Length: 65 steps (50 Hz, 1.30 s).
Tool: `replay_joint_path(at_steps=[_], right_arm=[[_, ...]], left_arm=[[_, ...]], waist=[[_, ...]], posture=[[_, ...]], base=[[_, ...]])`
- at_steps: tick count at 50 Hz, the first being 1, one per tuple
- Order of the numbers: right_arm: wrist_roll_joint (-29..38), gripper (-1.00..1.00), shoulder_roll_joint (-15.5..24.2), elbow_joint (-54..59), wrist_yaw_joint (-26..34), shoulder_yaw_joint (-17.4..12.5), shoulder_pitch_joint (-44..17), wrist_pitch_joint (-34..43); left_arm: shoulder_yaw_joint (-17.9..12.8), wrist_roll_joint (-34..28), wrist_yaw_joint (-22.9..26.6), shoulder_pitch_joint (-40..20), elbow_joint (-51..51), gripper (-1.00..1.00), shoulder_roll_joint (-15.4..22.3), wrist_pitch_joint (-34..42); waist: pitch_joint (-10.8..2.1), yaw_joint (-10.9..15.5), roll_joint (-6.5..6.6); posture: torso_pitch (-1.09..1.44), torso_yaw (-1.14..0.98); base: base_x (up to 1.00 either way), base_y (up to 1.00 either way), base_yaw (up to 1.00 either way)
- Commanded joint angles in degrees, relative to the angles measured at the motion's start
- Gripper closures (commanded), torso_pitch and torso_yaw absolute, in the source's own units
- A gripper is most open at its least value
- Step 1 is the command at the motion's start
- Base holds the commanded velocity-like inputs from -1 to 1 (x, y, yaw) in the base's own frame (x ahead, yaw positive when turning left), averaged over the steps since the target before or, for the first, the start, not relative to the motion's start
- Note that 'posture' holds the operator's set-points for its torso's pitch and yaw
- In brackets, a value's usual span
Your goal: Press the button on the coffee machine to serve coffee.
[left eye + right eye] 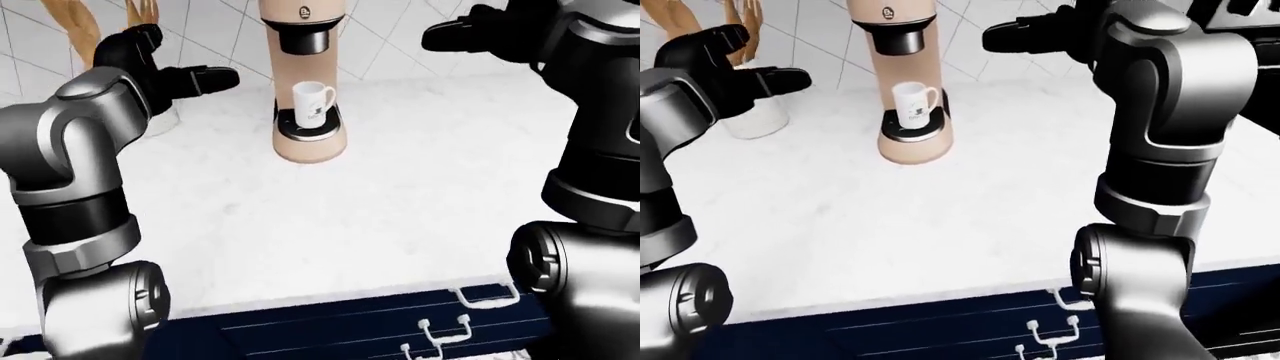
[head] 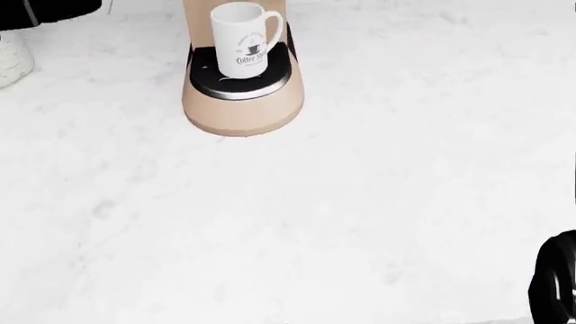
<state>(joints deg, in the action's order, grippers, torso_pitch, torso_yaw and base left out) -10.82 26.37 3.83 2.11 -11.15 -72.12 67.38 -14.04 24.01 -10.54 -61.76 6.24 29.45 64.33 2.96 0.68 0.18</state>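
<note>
A beige coffee machine stands on the white marble counter, with a round button on its head. A white printed mug sits on its drip tray, under the black spout. My left hand hovers open to the left of the machine, at mug height, fingers pointing toward it. My right hand is raised to the right of the machine's head, fingers spread and open, apart from it. Neither hand touches the machine.
A white jar holding wooden utensils stands left of the machine by the tiled wall. Navy drawers with white handles run below the counter edge. My right forearm fills the right side of the right-eye view.
</note>
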Motion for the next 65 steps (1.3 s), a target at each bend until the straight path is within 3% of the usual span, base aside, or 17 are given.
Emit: replay_joint_path(at_steps=[1,8,13,19,22,26,35,38,40,41,49,52,53,54,56,63,65], right_arm=[[-0.3,-1.0,0.0,-1.9,0.0,0.3,-2.2,-1.7],[0.4,-1.0,0.5,-2.1,-0.3,0.7,-2.0,-0.9],[0.8,-1.0,0.8,-2.0,-0.3,0.2,-2.2,-0.6],[1.2,-1.0,1.0,-0.1,0.2,0.8,-3.3,-2.0],[1.4,-1.0,0.7,0.3,0.5,0.9,-3.3,-2.3],[1.5,-1.0,0.6,1.3,0.6,0.7,-3.8,-2.9],[1.7,-1.0,0.3,0.6,0.2,0.5,-3.6,-2.2],[1.5,-1.0,0.2,0.1,-0.1,0.3,-3.3,-2.3],[1.1,-1.0,0.0,-0.4,-0.2,0.1,-3.1,-2.6],[0.9,-1.0,0.0,-0.5,-0.1,0.2,-3.1,-2.6],[1.2,-1.0,-0.2,0.9,-0.5,0.9,-3.6,-2.7],[1.0,-1.0,-0.4,0.2,-0.7,0.5,-3.1,-2.9],[0.8,-1.0,-0.5,-0.2,-0.7,0.3,-2.9,-2.8],[0.7,-1.0,-0.4,-0.2,-0.5,0.6,-2.8,-2.8],[0.8,-1.0,-0.4,0.0,-0.5,0.7,-2.9,-3.1],[1.1,-1.0,-0.2,1.6,-0.8,1.0,-3.9,-3.4],[1.2,-1.0,-0.2,2.0,-0.8,0.9,-4.2,-3.6]], left_arm=[[-1.4,-0.2,-0.2,-1.8,-1.4,-1.0,1.4,-1.8],[-1.1,-0.3,0.0,-1.6,-1.0,-1.0,1.1,-2.6],[-0.8,-0.5,0.3,-2.1,-0.4,-1.0,1.1,-2.9],[-0.1,-1.3,1.1,-3.3,1.9,-1.0,0.8,-4.9],[0.0,-1.6,1.3,-4.2,2.3,-1.0,0.9,-4.8],[0.7,-2.4,1.7,-6.7,3.9,-1.0,1.0,-5.2],[0.0,-2.5,1.7,-6.2,3.1,-1.0,0.8,-4.9],[0.0,-2.5,1.7,-6.0,2.9,-1.0,0.7,-4.9],[-0.1,-2.4,1.6,-5.8,2.6,-1.0,0.8,-4.7],[-0.2,-2.3,1.6,-5.7,2.4,-1.0,0.8,-4.6],[-0.5,-1.9,1.3,-5.5,2.1,-1.0,1.1,-4.4],[-0.4,-1.7,1.2,-5.1,1.7,-1.0,1.1,-4.3],[-0.5,-1.7,1.2,-5.0,1.5,-1.0,1.1,-4.2],[-0.5,-1.6,1.2,-5.0,1.4,-1.0,1.2,-4.1],[-0.4,-1.7,1.1,-4.9,1.4,-1.0,1.1,-4.1],[-0.2,-1.9,1.3,-5.5,2.6,-1.0,1.2,-4.8],[-0.1,-2.0,1.4,-5.5,2.8,-1.0,1.2,-5.1]], waist=[[-1.98,1.0,-1.01],[-0.46,-0.9,3.62],[-0.68,-0.9,-0.09],[-2.64,-0.5,0.11],[-1.31,-0.6,-0.02],[-1.2,-0.7,-3.22],[-0.53,-0.8,-1.1],[-0.82,-1.5,1.95],[-0.46,-1.8,1.34],[-2.9,-1.7,1.72],[1.33,0.0,-0.49],[-0.48,0.7,-2.65],[0.1,0.6,-1.71],[-2.56,0.2,-1.68],[-0.08,-0.4,-1.8],[-1.16,-1.4,1.52],[-0.81,-1.3,0.57]], posture=[[0.0,0.0],[0.0,0.0],[0.0,0.0],[0.0,0.0],[0.0,0.0],[0.0,0.0],[0.0,0.0],[0.0,0.0],[0.0,0.0],[0.0,0.0],[0.0,0.0],[0.0,0.0],[0.0,0.0],[0.0,0.0],[0.0,0.0],[0.0,0.0],[0.0,0.0]], base=[[-0.12,0.0,1.0],[-0.03,0.0,0.19],[0.0,0.0,0.0],[0.02,0.0,0.0],[0.22,0.0,0.0],[0.29,0.0,0.0],[0.24,0.0,0.0],[0.0,0.0,0.0],[0.0,0.0,0.0],[0.27,0.0,0.0],[0.38,0.0,0.0],[0.0,0.0,0.0],[0.0,0.0,0.0],[0.38,0.0,0.0],[0.52,0.0,0.0],[0.02,0.0,0.0],[0.0,0.0,0.0]])
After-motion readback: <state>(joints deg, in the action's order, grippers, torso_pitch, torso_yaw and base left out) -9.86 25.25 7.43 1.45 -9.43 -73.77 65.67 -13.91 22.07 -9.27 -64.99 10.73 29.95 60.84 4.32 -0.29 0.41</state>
